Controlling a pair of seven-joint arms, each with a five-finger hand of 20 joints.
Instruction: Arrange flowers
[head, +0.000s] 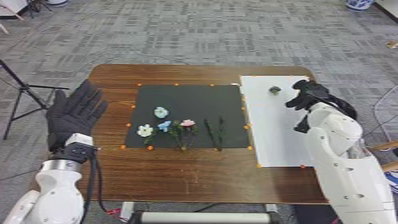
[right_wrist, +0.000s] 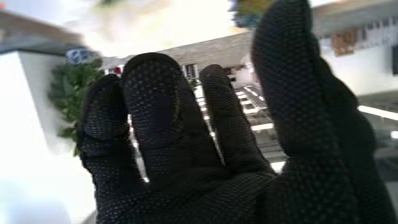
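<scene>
Starting off to the left of the dark mat (head: 200, 95), well past the bench (head: 133, 170), there's a black tripod (head: 25, 87) on the grey floor (head: 204, 35). Coming in, my left hand (head: 75, 112) is just beside the mat's left side, wide open, fingers straight and holding nothing. Now onto the mat, and here are the flowers, lying toward its near edge: the white flower (head: 145, 131) first, then the pale blue flower (head: 161, 112), farther in than the rest, with the blue flower (head: 165, 126) next along, and the pink flower (head: 187, 123) right after that. Green stems (head: 184, 140) run from beneath the pink one toward the mat's near edge. Next across, two dark green sprigs (head: 215, 132) lie side by side, still on the mat, right of the blossoms. Over to the right of the mat we go, to a long white sheet (head: 277, 130) with a small dark thing (head: 274, 90) near its far end. And my right hand (head: 322, 99), well right of the mat, is over the sheet's far right side; in the wrist view this hand (right_wrist: 191, 195) is open, fingers extended, nothing in its grasp.
</scene>
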